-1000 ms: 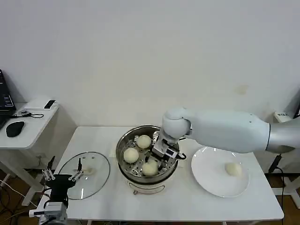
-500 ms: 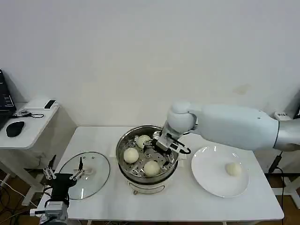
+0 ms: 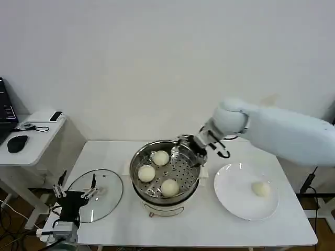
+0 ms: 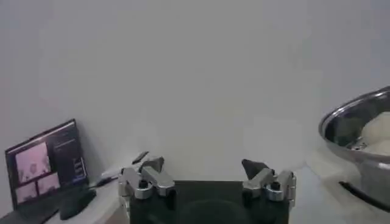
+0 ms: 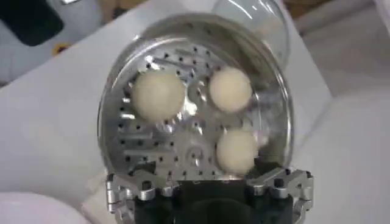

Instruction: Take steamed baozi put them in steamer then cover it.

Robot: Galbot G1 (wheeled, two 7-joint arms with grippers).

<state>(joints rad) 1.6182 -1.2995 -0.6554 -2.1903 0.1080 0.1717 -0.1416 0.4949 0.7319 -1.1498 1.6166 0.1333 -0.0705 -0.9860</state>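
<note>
Right gripper (image 3: 192,148) hovers empty above steamer (image 3: 140,162) rim.

white plate (image 3: 235,201), side desk (image 3: 31,142), mouse (image 3: 17,143)

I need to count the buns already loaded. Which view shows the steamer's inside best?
The right wrist view: it looks straight down into the steamer, showing three baozi on the perforated tray. The head view shows the same three at a slant, past the right gripper. The left wrist view catches just one side, with part of the baozi inside.
</note>
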